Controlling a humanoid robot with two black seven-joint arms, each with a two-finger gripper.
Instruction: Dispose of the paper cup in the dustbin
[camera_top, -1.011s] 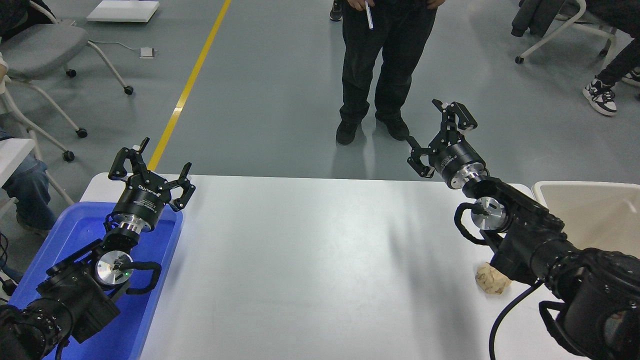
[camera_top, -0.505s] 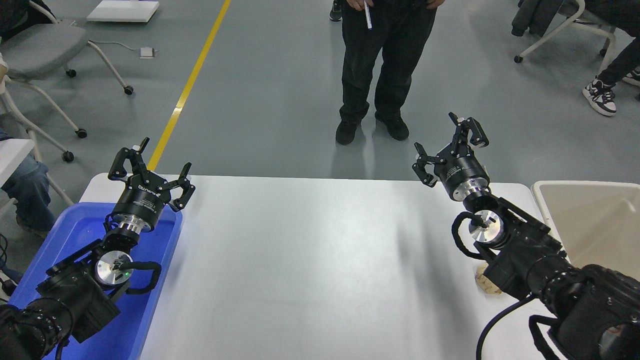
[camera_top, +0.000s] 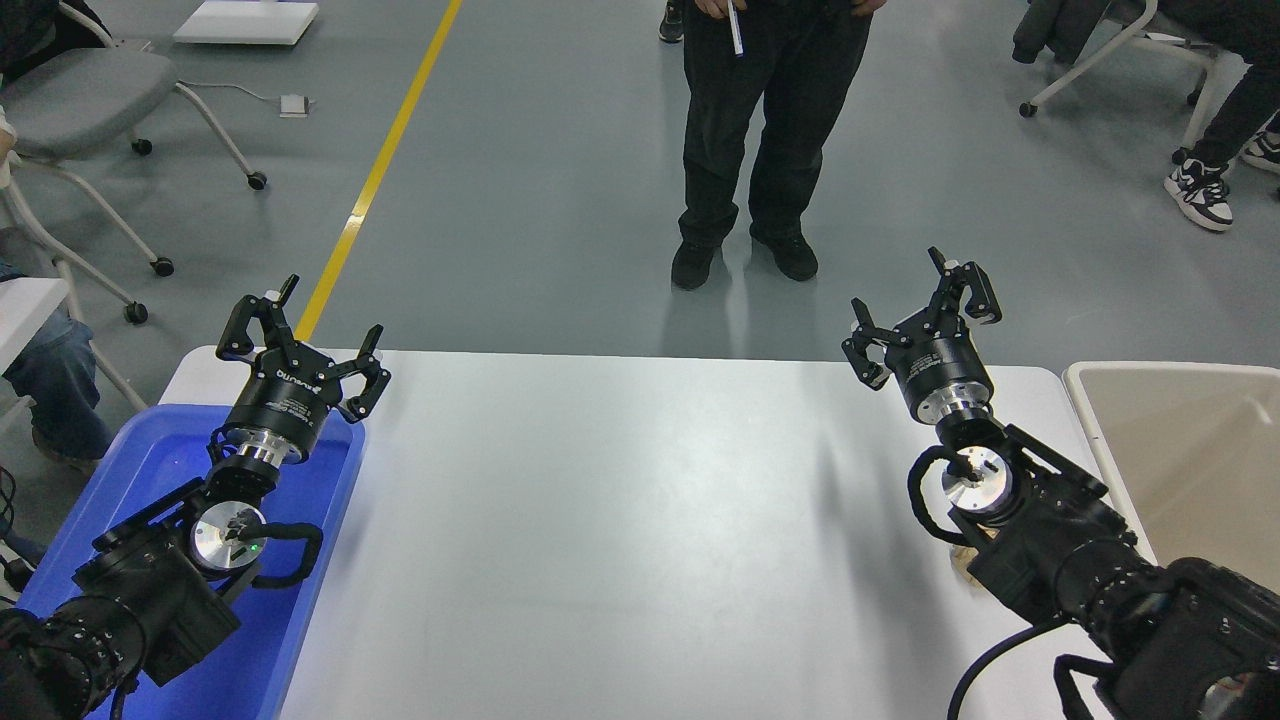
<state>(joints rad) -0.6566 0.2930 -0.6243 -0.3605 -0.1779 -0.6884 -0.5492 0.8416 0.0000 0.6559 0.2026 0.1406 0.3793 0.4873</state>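
Observation:
The paper cup is out of view. The beige dustbin (camera_top: 1180, 440) stands at the table's right end, its white rim showing. My right gripper (camera_top: 922, 310) is open and empty, raised over the table's far right edge, left of the dustbin. My left gripper (camera_top: 300, 335) is open and empty, parked over the far end of the blue tray (camera_top: 150, 470) at the lower left.
A crumpled tan paper ball (camera_top: 958, 553) lies on the white table (camera_top: 620, 520), mostly hidden under my right arm. A person in black trousers (camera_top: 760, 130) stands beyond the far edge. Wheeled chairs stand at the upper left and upper right.
My right gripper has drawn back and to the right, lower over the table's far edge. My right arm now covers most of the tan paper ball. The left arm has not moved.

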